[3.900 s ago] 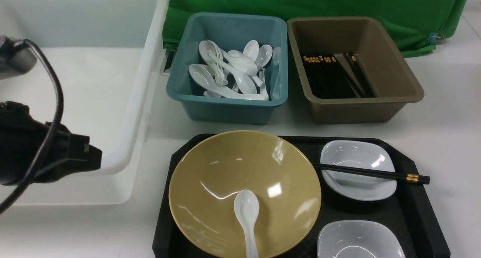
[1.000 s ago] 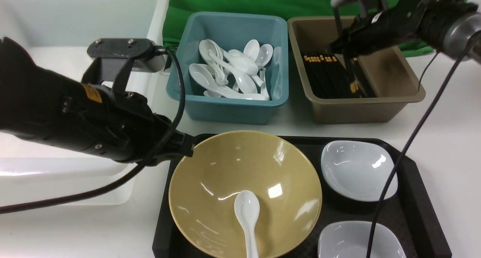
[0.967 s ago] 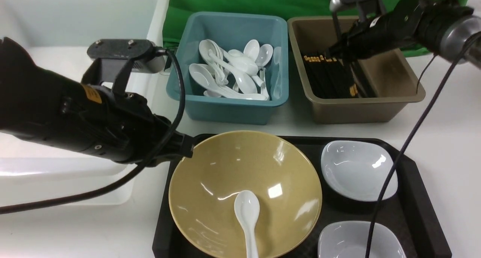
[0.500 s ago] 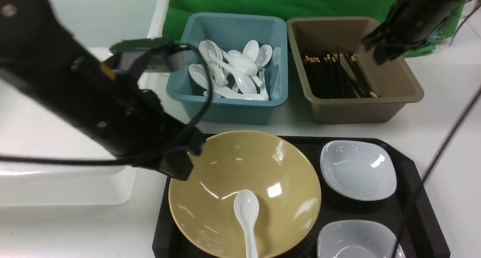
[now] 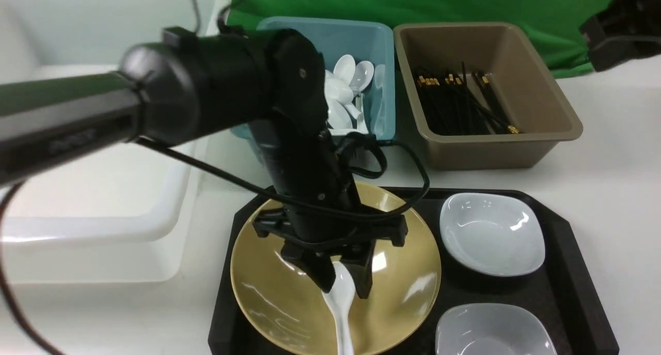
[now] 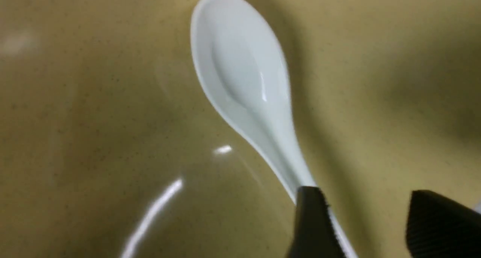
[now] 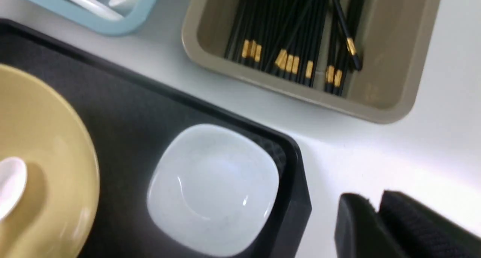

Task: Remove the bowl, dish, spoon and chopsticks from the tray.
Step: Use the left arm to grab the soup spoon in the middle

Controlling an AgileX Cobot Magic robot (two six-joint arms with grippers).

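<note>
At lower centre of the front frame, left gripper (image 5: 345, 287) down inside the bowl (image 5: 413, 272), jaws released and spread wide, one on each side of the spoon (image 5: 342, 316). In the left wrist picture, spoon handle just beside one dark finger (image 6: 312, 224), perhaps touching it, hard to tell from this angle; other one well apart, nothing grasped. Spoon lying in the bowl, scoop toward the middle, handle toward the bottom edge of the frame. Bowl on the left half of the tray (image 5: 568, 277). On the right half, upper dish (image 5: 490, 233) at centre right and lower dish (image 5: 490, 337) cut by the bottom edge. Chopsticks (image 5: 490, 114) off the tray, crosswise on a heap of others in the brown bin (image 5: 490, 153) at upper right. Blue bin (image 5: 372, 37) of white spoons at upper centre, partly hidden; white tub (image 5: 103, 233) at left. Right gripper (image 7: 377, 198) at lower right of its wrist picture, above bare table (image 7: 375, 145) beside the tray corner, jaws clenched nearly together, nothing between.
</note>
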